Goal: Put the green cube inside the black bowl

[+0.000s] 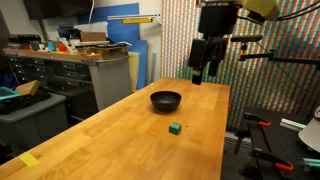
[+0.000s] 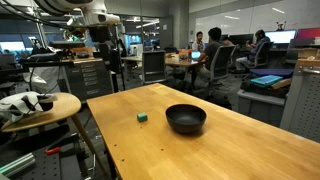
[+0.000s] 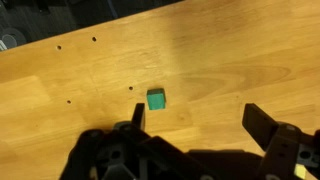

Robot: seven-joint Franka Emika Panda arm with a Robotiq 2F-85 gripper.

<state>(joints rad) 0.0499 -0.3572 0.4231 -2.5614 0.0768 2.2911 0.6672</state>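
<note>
The green cube (image 1: 175,128) is a tiny dark-green block on the wooden table (image 1: 120,145). It also shows in an exterior view (image 2: 143,117) and in the wrist view (image 3: 156,98). The black bowl (image 1: 166,100) is fairly deep and glossy and stands a short way from the cube; it also shows in an exterior view (image 2: 186,119). The bowl is out of the wrist view. My gripper (image 1: 205,70) hangs high above the table's far end, open and empty. In the wrist view the open gripper (image 3: 195,118) frames bare wood, with the cube just beyond one finger.
The table's edges drop off on both long sides. A grey cabinet (image 1: 85,75) with clutter stands beside it. A round stool (image 2: 40,108) carries white objects. People sit at desks (image 2: 215,60) in the background.
</note>
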